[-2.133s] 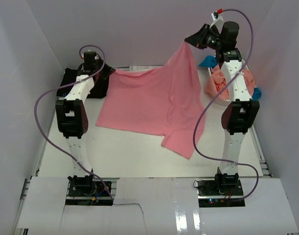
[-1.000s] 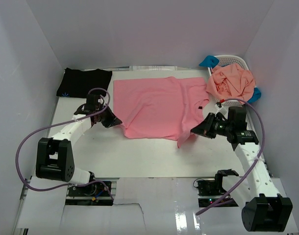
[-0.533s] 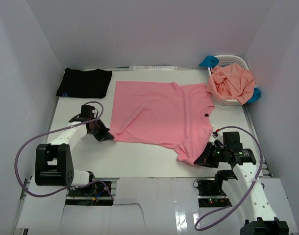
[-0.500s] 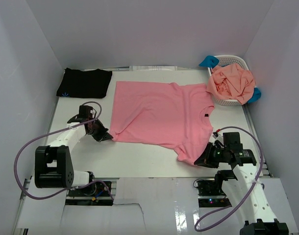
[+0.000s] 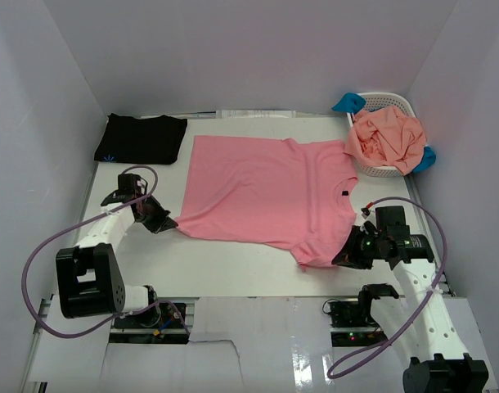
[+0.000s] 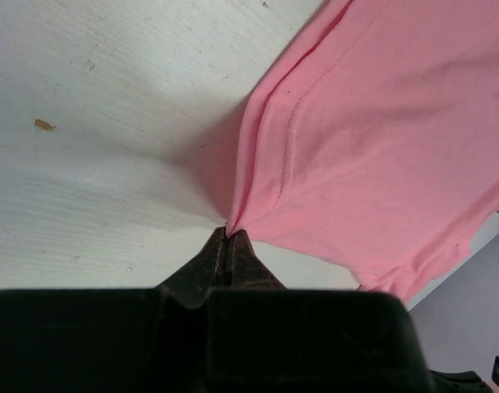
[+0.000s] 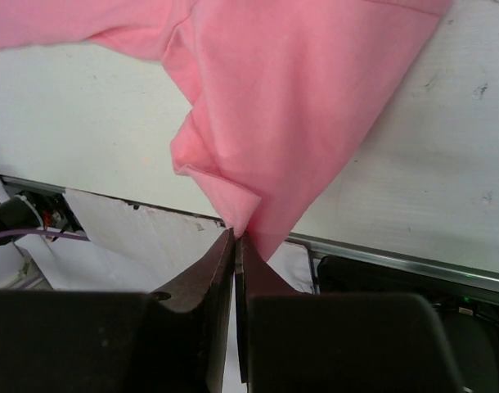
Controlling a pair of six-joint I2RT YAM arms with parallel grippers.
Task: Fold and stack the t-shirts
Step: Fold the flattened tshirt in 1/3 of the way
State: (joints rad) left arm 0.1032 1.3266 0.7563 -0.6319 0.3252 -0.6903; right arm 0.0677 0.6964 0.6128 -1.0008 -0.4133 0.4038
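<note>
Top external view: we are seeing the white basket (image 5: 399, 101) sitting at the 2 o'clock corner of the counter (image 5: 225, 266). It is holding a crumpled salmon-orange t-shirt (image 5: 387, 137) that is heaping over its near rim. Bits of a bright blue t-shirt (image 5: 347, 102) are poking out at the basket's own 10 o'clock and 4 o'clock sides.

The rose-pink t-shirt (image 5: 266, 192) is lying spread nearly flat across the middle of the counter, with its collar toward 3 o'clock. The left tool (image 5: 169, 223) is sitting low at 8 o'clock, its jaws clamped together on the pink hem corner. In the left wrist view we are seeing the cloth puckering where it runs into the closed tips.

The right tool (image 5: 344, 256) is sitting at 4 o'clock near the counter's front edge, its jaws likewise pinched tight on a folded sleeve edge of the same shirt. A black t-shirt (image 5: 141, 137) is lying folded at 10 o'clock, apart from the pink one.
</note>
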